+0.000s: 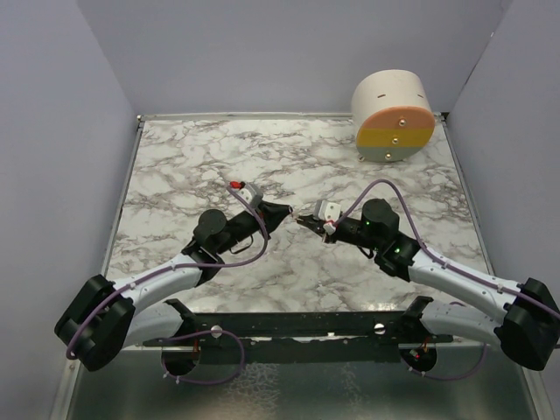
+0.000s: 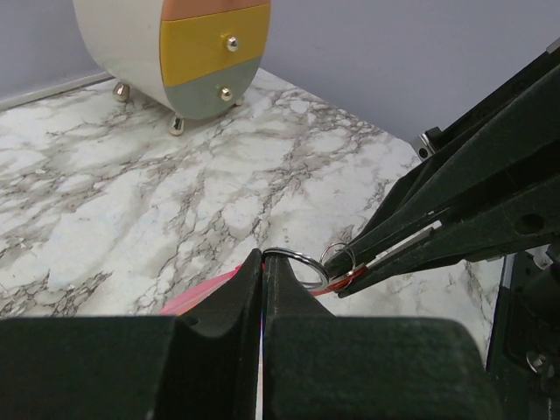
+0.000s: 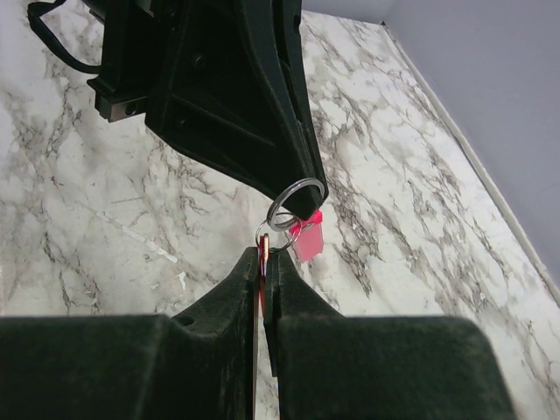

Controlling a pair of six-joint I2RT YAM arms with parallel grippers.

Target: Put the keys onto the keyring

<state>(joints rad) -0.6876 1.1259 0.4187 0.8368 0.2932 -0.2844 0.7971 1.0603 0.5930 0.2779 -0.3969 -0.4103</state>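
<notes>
My left gripper (image 2: 262,255) is shut on the keyring (image 2: 297,254), a silver ring that sticks out past its tips. The pink strap (image 2: 201,293) trails off to the left. My right gripper (image 3: 265,254) is shut on the key (image 3: 262,261), gripping its red head, which carries a small thin wire ring. The two grippers meet tip to tip above the middle of the table (image 1: 296,215). In the right wrist view the key's small ring overlaps the keyring (image 3: 275,206), with the pink strap (image 3: 308,241) hanging below. I cannot tell whether the two rings are linked. The key's blade is hidden.
A round white cabinet with orange, yellow and grey drawers (image 1: 394,118) stands at the back right of the marble table (image 1: 219,157). Grey walls close in the left, back and right sides. A black rail (image 1: 297,328) runs along the near edge.
</notes>
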